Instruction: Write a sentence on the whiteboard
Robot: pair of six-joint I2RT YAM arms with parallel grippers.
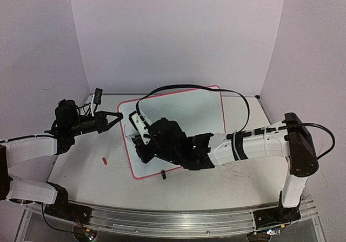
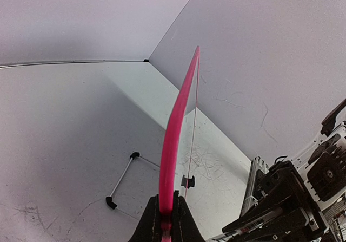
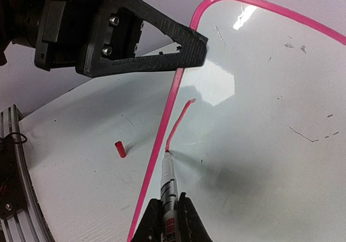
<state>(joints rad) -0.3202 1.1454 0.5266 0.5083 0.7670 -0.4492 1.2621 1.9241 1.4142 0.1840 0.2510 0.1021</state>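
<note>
1. Rail (image 1: 162, 217) at the bottom edge sits nearest in the top view. Just beyond it the whiteboard (image 1: 200, 112) lies mid-tabletop (image 1: 86, 182). I see my left tool (image 1: 113, 117) at the board's far-left corner and my right tool (image 1: 141, 139) over its left part. A red cap (image 1: 104, 159) lies loose on the tabletop, left of the board and apart from it.
2. Left wrist view: the left tool's jaws are pinched on the board's pink rim (image 2: 173, 144), seen edge-on. One black clip foot (image 2: 187, 181) shows beside the rim.
3. Right wrist view: the right tool is clamped on the marker (image 3: 168, 182), tip touching the board just inside the left rim. One short red stroke (image 3: 178, 120) runs up from the tip. The sentence is barely begun and no letter is readable.
4. Step in hand, my call: forming the first letter. I'd want light, even tip pressure and small slow strokes. The left clamp should be firm so the board can't slide, and the line should stay clear of the rim and the left tool.
5. Containers: none in view, nothing sits inside anything.
</note>
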